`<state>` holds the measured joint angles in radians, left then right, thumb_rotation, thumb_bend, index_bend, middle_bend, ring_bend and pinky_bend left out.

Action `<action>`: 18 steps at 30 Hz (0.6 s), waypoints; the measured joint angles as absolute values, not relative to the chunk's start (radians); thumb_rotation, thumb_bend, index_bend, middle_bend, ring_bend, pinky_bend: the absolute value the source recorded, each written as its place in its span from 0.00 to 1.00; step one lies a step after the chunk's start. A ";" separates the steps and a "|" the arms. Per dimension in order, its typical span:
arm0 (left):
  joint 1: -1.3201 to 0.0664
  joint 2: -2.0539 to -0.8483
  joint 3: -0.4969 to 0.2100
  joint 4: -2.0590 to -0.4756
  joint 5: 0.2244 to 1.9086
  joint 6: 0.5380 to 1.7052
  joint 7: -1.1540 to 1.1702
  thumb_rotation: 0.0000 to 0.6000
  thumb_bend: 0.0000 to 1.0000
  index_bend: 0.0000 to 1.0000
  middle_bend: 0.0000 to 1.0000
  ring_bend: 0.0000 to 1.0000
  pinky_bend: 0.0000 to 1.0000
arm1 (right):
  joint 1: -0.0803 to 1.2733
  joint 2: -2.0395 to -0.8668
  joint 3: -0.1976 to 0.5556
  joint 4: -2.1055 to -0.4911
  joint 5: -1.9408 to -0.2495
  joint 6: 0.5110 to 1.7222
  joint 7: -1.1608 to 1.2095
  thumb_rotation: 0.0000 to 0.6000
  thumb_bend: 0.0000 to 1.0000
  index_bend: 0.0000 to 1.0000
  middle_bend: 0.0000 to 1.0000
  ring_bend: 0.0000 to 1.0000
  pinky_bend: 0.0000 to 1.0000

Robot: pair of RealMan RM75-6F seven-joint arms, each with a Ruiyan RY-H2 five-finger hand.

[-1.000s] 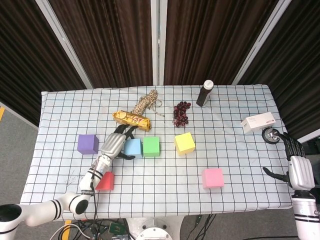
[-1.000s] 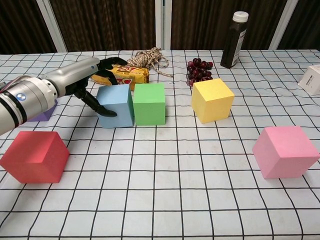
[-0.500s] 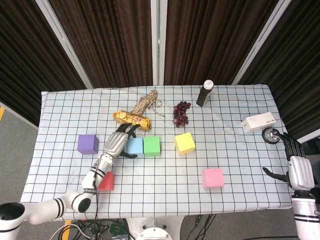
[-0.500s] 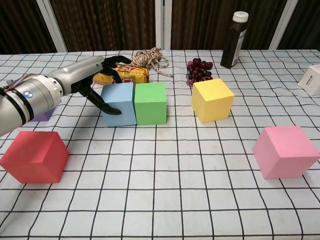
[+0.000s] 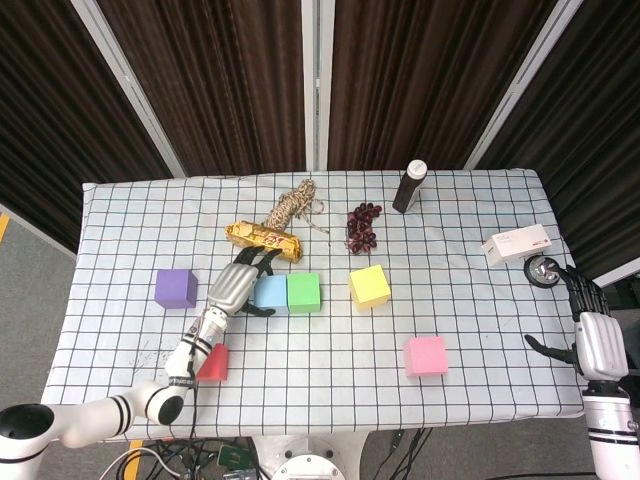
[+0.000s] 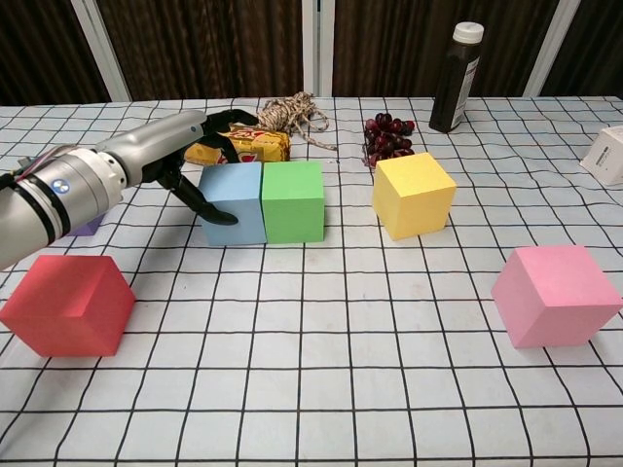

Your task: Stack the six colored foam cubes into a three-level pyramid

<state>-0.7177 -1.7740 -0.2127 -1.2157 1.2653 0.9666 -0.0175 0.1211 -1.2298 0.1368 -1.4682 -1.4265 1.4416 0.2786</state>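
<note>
Now, start at the left. Your purple cube sits alone near the left edge of the tabletop, and the red cube sits closer to you, partly under your left arm. Your left hand rests against the left side of the blue cube, thumb at the front, other fingers over the back; you can't tell if it really grips. Blue touches the green cube on its right. Next comes the yellow cube, a little apart, then the pink cube, nearer to you. Your right hand hangs off the right edge, its fingers spread wide, holding nothing.
</note>
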 measured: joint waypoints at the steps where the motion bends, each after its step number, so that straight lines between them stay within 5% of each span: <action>1: -0.718 -1.775 -0.213 -1.215 1.265 0.966 -0.019 1.00 0.06 0.08 0.44 0.06 0.02 | 0.121 -1.230 0.137 -1.468 -1.426 1.441 0.278 1.00 0.01 0.00 0.00 0.00 0.00; 18: -0.728 -1.795 -0.209 -1.186 1.269 0.968 -0.019 1.00 0.06 0.08 0.44 0.06 0.02 | 0.122 -1.229 0.137 -1.470 -1.421 1.433 0.275 1.00 0.01 0.00 0.00 0.00 0.00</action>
<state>-0.7282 -1.7949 -0.2091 -1.1856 1.2687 0.9680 -0.0192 0.1224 -1.2291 0.1365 -1.4697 -1.4214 1.4330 0.2749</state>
